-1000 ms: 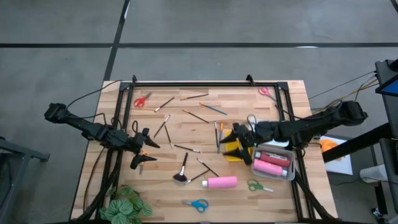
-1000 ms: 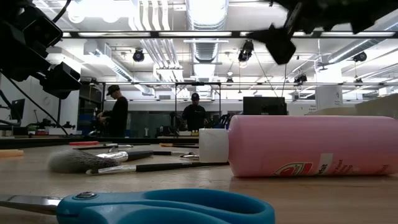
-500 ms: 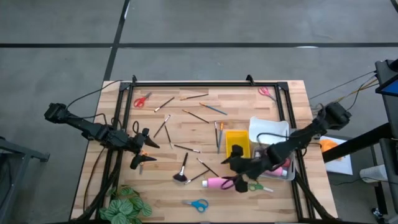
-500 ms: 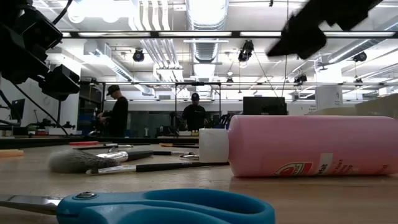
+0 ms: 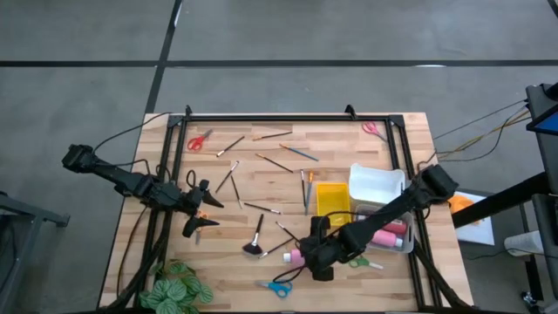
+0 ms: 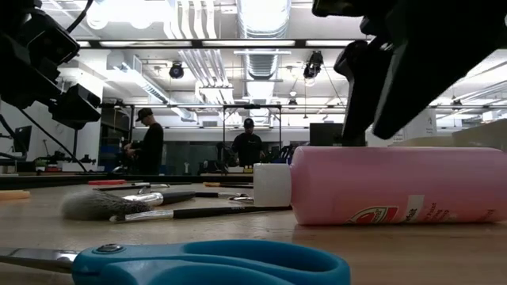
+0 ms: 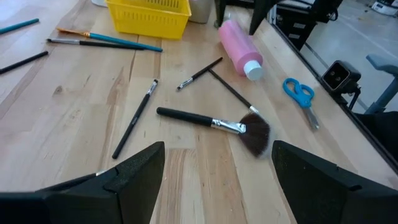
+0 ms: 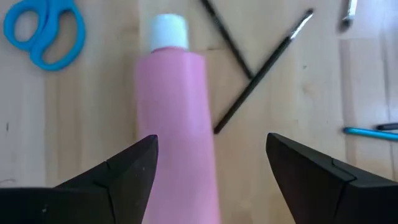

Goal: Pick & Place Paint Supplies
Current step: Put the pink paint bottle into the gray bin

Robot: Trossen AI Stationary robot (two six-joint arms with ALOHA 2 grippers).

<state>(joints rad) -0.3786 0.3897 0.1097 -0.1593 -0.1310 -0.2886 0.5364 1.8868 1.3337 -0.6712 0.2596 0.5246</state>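
Observation:
A pink paint bottle point(image 8: 177, 124) with a white cap point(image 8: 169, 30) lies on its side near the table's front edge. My right gripper point(image 8: 211, 155) hangs open just above it, pointing steeply down, with the bottle's body under the gap and one finger. In the high view the gripper point(image 5: 318, 260) covers most of the bottle point(image 5: 295, 256). My left gripper point(image 5: 207, 214) waits open at the table's left side. A fluffy black brush point(image 5: 255, 240), thin brushes point(image 5: 272, 161) and blue scissors point(image 5: 277, 286) lie flat on the wood.
A yellow tray point(image 5: 332, 199) and a white tray point(image 5: 377, 183) stand at the right. Beside them a clear bin point(image 5: 394, 234) holds bottles. Green scissors point(image 5: 362, 260), red scissors point(image 5: 199, 140) and pink scissors point(image 5: 373, 129) lie about. A leafy plant point(image 5: 179, 288) fills the near left corner.
My right gripper has swung from beside the yellow tray toward the table's near edge. It has sunk a lot and tipped steeply downward, ending over the pink bottle. It has stayed open. Nothing on the table has moved.

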